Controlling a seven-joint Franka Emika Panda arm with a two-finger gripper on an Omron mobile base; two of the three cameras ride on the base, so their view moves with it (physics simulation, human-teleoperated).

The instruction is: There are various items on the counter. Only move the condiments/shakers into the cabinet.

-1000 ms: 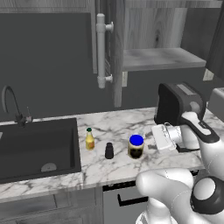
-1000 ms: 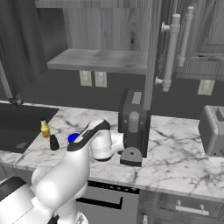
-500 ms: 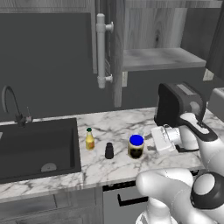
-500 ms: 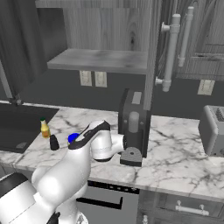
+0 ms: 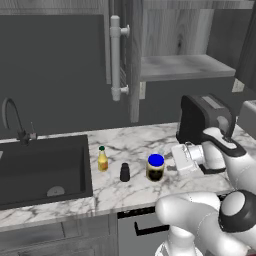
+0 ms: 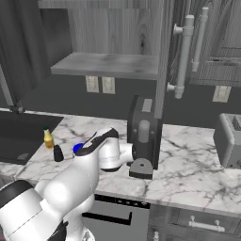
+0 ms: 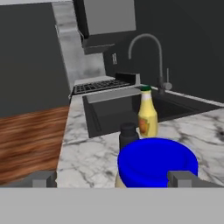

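1. My gripper [image 7: 111, 178] has its jaws spread as wide as they go and holds nothing. One fingertip [image 7: 41, 178] sits far left in the hand view, the other far right.
2. In the left base view the hand [image 5: 186, 158] hangs low over the counter, just beside the jar and pointing at it.
3. The jar [image 5: 155, 167] stands upright on the counter [image 5: 140, 145]; dark-and-cream body, blue lid [image 7: 156, 162]. In the hand view the lid lies close in, between my fingertips but nearer the right one. No contact that I can see.
4. Past the jar stands a small black shaker [image 5: 125, 172], upright, just beside the jar on the sink side.
5. Beyond the shaker is a yellow bottle [image 5: 102, 159] with a green cap, upright, near the sink's edge. Jar, shaker and bottle make a loose row.
6. The dark sink [image 5: 42, 167] is set into the counter past the bottle, with a curved tap [image 7: 148, 57] behind it.
7. A black coffee maker [image 5: 202, 120] stands at the back of the counter, behind my wrist.
8. Above, the wall cabinet [image 5: 135, 50] stands open. Its door [image 5: 129, 60] carries a pale bar handle [image 5: 116, 57], and the grey shelf [image 5: 185, 67] inside is bare.
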